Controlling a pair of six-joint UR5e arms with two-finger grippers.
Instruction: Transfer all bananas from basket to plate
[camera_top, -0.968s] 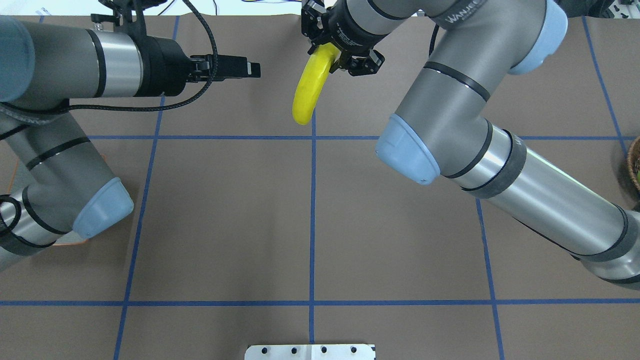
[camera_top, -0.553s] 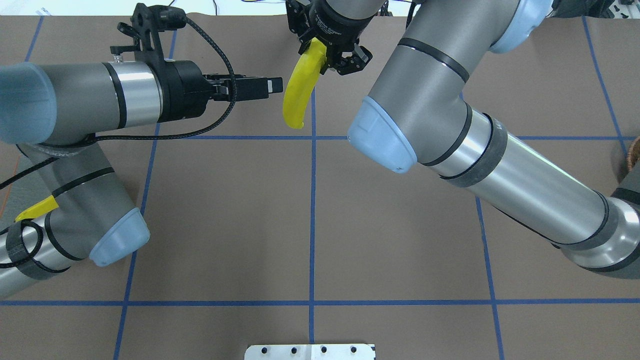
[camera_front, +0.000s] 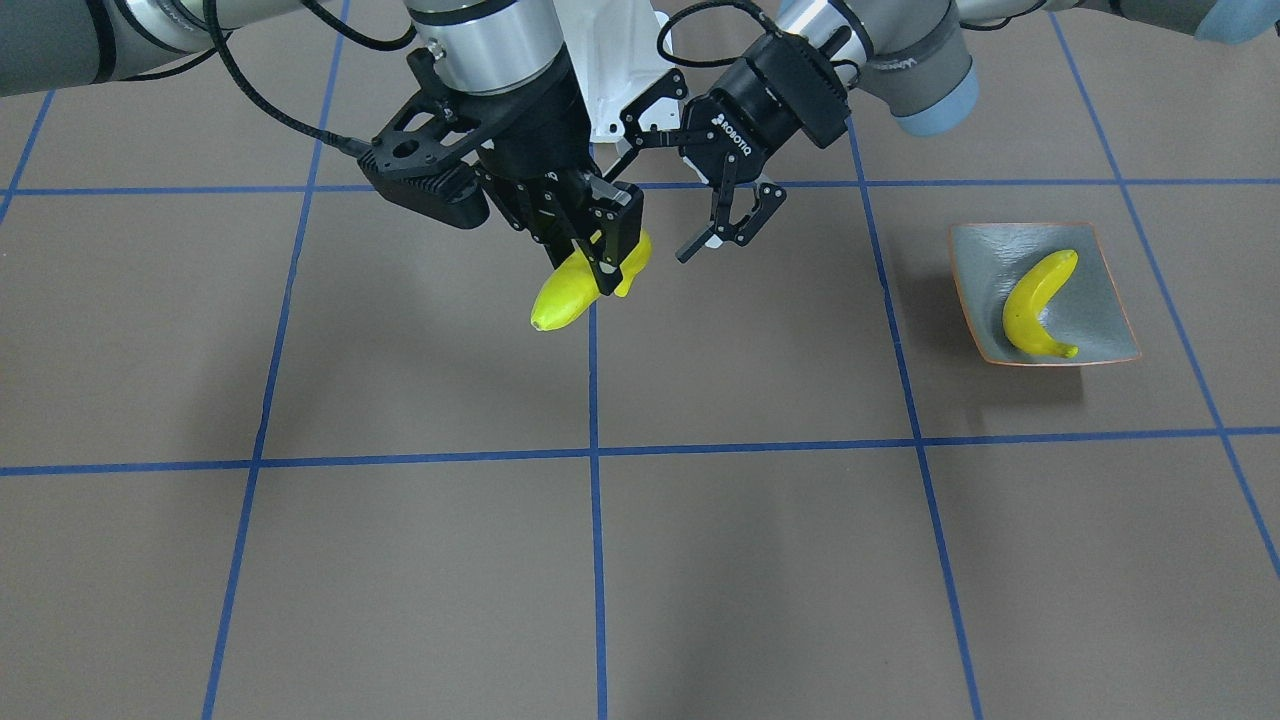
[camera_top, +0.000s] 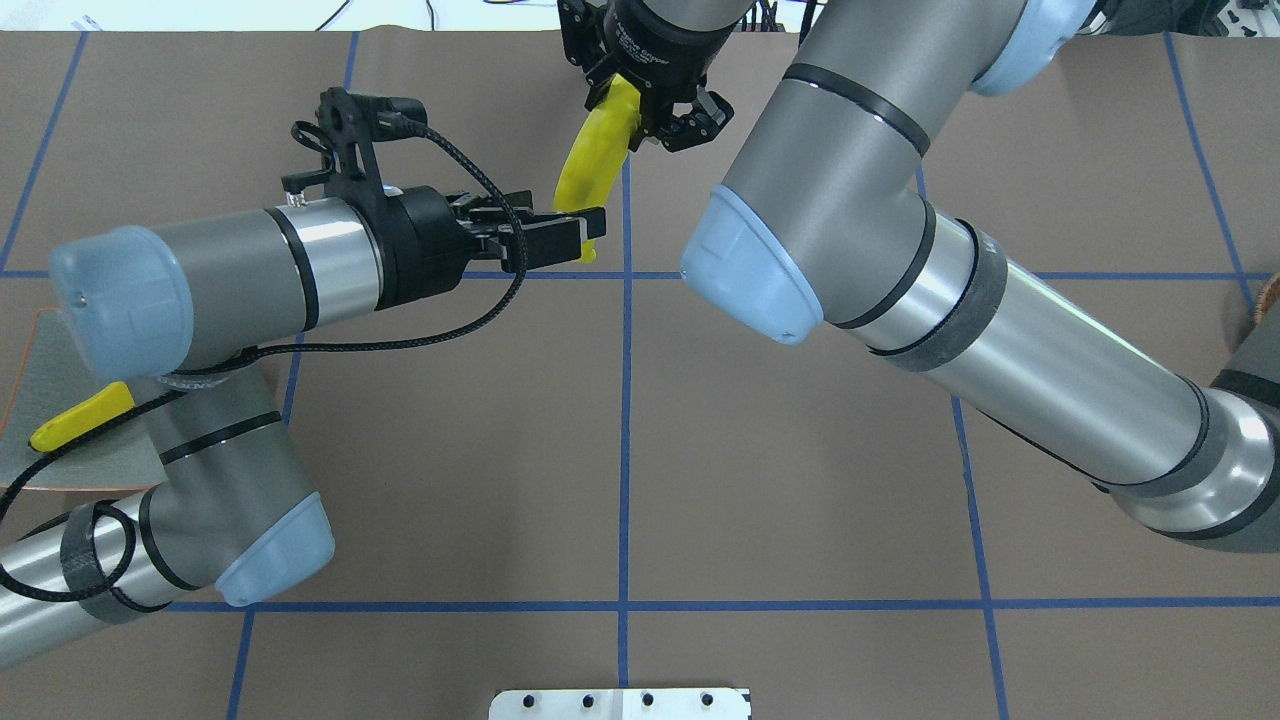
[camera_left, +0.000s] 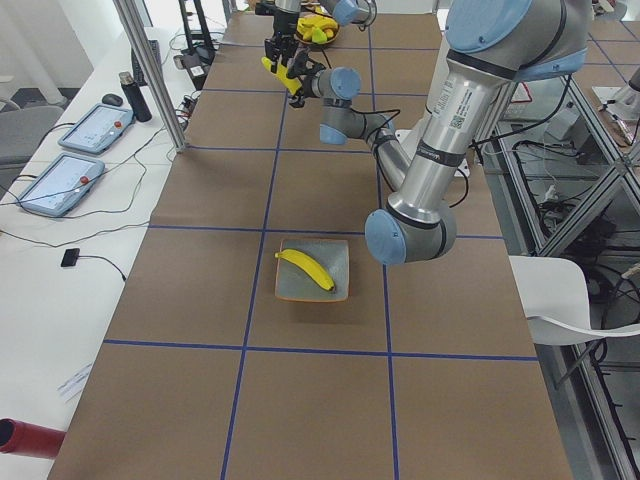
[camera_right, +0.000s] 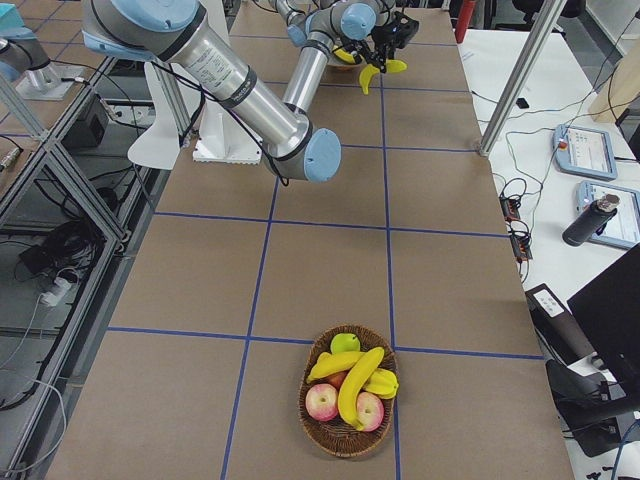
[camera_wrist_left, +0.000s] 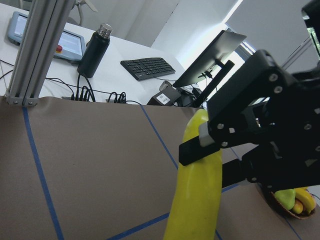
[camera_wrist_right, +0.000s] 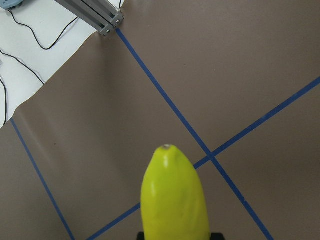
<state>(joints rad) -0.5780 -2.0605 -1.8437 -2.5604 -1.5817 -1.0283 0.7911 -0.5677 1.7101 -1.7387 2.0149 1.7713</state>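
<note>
White desk (camera_left: 40, 300) flanks brown-papered table (camera_front: 400, 400), flat, blue tape grid. Basket (camera_right: 348, 405) at end opposite plate (camera_front: 1095, 300). Resting banana (camera_front: 1035, 300) lies in plate. Held banana (camera_front: 565, 295) mid-air, well apart from plate: probably light, stiff, smooth, slip-prone; grip mid-body. Right gripper (camera_front: 600, 275) pinches it; left gripper (camera_front: 718, 240) spread, near it.

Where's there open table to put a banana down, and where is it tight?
Free: the taped squares along the operators' side, and the square between the held banana and the plate. The plate has bare dish beside its one banana. Tight: where the right tool and left tool meet; the basket is heaped.
</note>
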